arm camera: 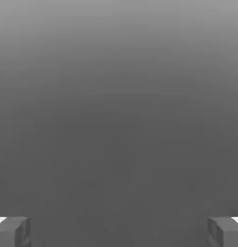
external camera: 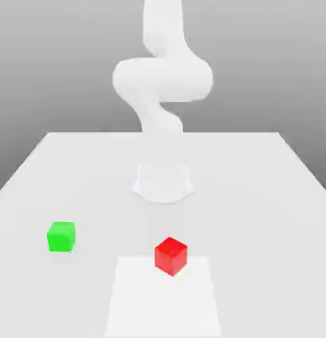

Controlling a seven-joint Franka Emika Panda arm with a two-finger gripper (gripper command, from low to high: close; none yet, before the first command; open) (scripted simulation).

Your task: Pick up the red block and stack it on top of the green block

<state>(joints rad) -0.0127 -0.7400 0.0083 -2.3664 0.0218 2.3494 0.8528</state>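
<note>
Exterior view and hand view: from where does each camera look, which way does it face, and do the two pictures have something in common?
Exterior view: off the arm, raised, looking down across the white table at the arm; the green block is toward this view's left, the red block near the centre, apart.
Hand view: on the hand, looking out between the open gripper, whose fingertips stand at both edges, onto plain grey.
Shared: no object appears in both pictures; neither block is held.

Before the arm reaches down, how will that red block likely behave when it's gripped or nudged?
The red block is a flat-sided cube, so it will probably slide, not roll. It looks rigid and should keep its shape in a grip. Its smooth, unmarked faces may be somewhat slippery. It sits flat on the table, so tipping seems unlikely.
</note>
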